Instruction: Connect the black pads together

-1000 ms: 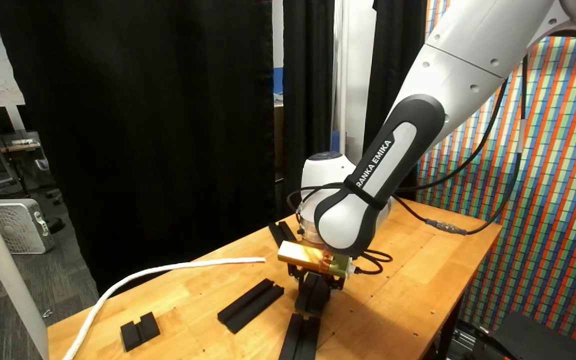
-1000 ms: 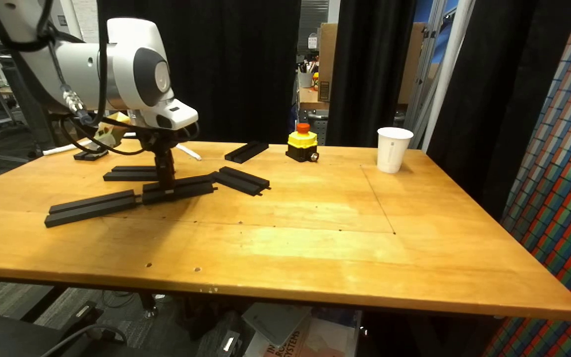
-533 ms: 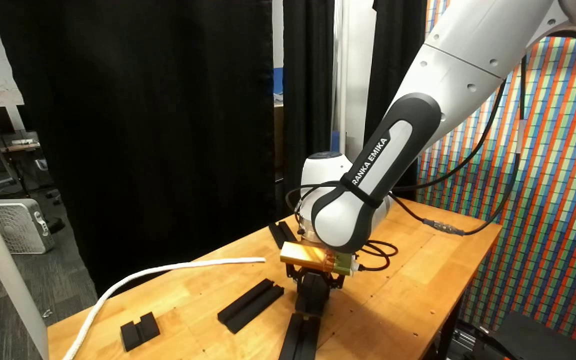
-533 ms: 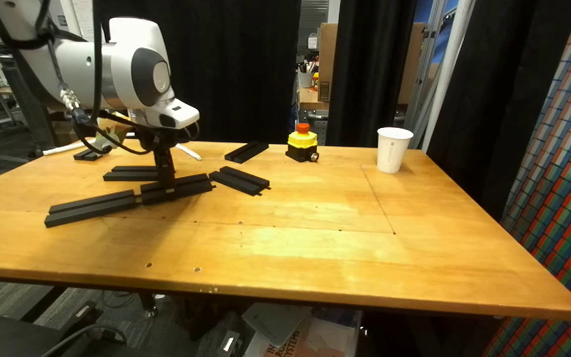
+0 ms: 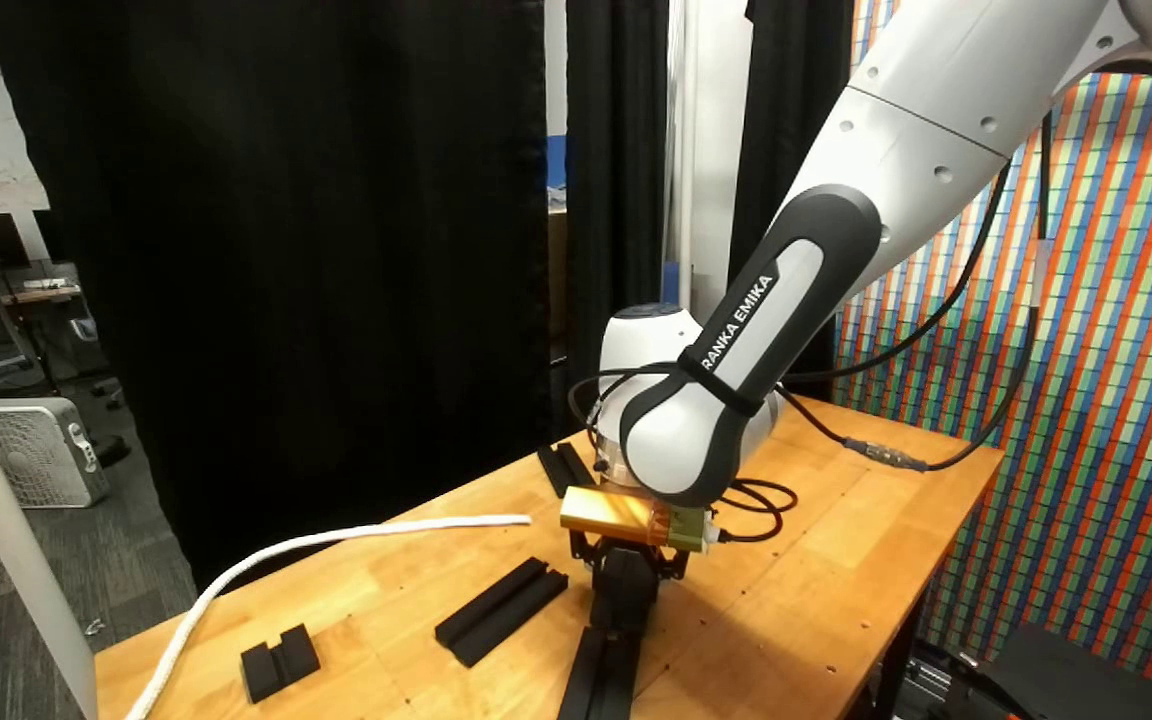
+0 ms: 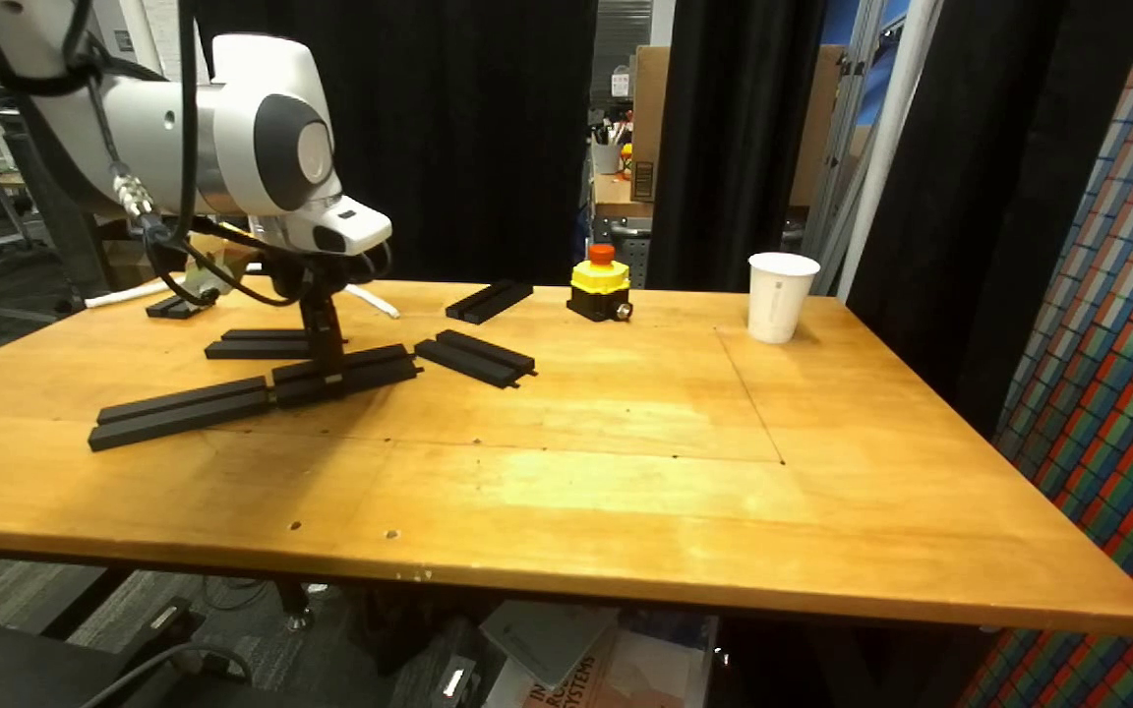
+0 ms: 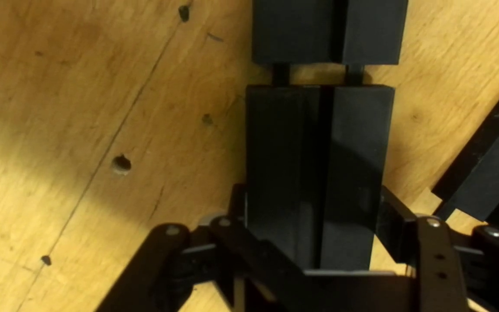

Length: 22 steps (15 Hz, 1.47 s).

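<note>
The pincer [image 7: 313, 206] pinches the held pad [image 7: 314, 169] crosswise. That pad's long axis nearly lines up with the facing pad [image 7: 303, 34], prongs [image 7: 280, 75] bridging the narrow gap.

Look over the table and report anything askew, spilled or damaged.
In the wrist view, the gripped pad and the pad ahead appear slightly out of line sideways, with a gap between them where two tabs show, so the joint looks unfinished. No spill or damage is visible.
</note>
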Each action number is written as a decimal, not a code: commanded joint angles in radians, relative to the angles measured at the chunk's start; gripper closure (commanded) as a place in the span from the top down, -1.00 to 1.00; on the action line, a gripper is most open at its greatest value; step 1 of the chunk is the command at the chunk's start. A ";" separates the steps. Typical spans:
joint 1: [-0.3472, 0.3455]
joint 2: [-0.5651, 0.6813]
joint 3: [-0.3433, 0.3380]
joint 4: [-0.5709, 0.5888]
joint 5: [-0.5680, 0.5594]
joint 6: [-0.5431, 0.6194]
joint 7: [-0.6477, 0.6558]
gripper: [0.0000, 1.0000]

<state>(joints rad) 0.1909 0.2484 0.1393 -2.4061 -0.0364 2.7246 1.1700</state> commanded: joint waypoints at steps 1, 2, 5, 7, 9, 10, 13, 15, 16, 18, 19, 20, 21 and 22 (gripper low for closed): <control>0.034 -0.025 -0.015 0.003 0.030 -0.049 -0.004 -0.08; 0.039 -0.028 -0.016 0.003 0.026 -0.059 0.002 -0.08; 0.049 -0.027 -0.013 0.007 0.022 -0.073 0.009 -0.08; 0.058 -0.022 -0.016 0.009 0.014 -0.072 0.019 -0.08; 0.065 -0.014 -0.018 0.014 0.008 -0.066 0.026 -0.08; 0.066 -0.010 -0.016 0.016 0.010 -0.062 0.025 -0.08; 0.073 -0.005 -0.016 0.022 0.007 -0.059 0.029 -0.08; 0.077 -0.002 -0.017 0.026 0.005 -0.060 0.031 -0.08; 0.078 0.001 -0.016 0.030 0.006 -0.060 0.030 -0.08; 0.081 0.009 -0.015 0.039 0.006 -0.062 0.028 -0.08; 0.082 0.012 -0.014 0.043 0.008 -0.061 0.026 -0.08; 0.084 0.016 -0.014 0.048 0.008 -0.061 0.025 -0.08; 0.085 0.020 -0.014 0.052 0.008 -0.061 0.024 -0.08; 0.087 0.023 -0.014 0.056 0.009 -0.061 0.023 -0.08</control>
<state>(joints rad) 0.2533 0.2520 0.1390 -2.3859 -0.0341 2.6772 1.1851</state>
